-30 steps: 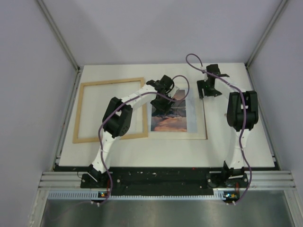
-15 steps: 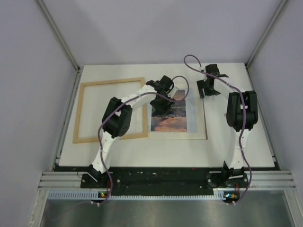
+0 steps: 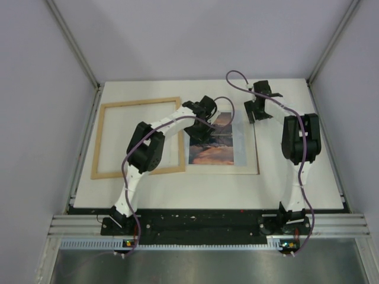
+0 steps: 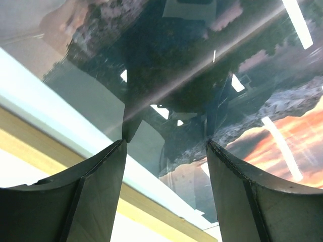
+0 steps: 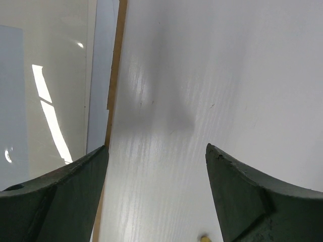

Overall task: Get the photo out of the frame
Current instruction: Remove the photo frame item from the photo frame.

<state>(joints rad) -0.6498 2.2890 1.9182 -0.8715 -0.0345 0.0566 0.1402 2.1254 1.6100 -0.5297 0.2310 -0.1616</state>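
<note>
photo (image 3: 216,151) lies flat just right of the frame (image 3: 100,142), print's long side running near-to-far, directly under the left gripper (image 4: 166,142) whose fingers are spread and empty; right gripper (image 5: 156,147), also spread and empty, hovers beside its far right edge, so left is nearer.
</note>
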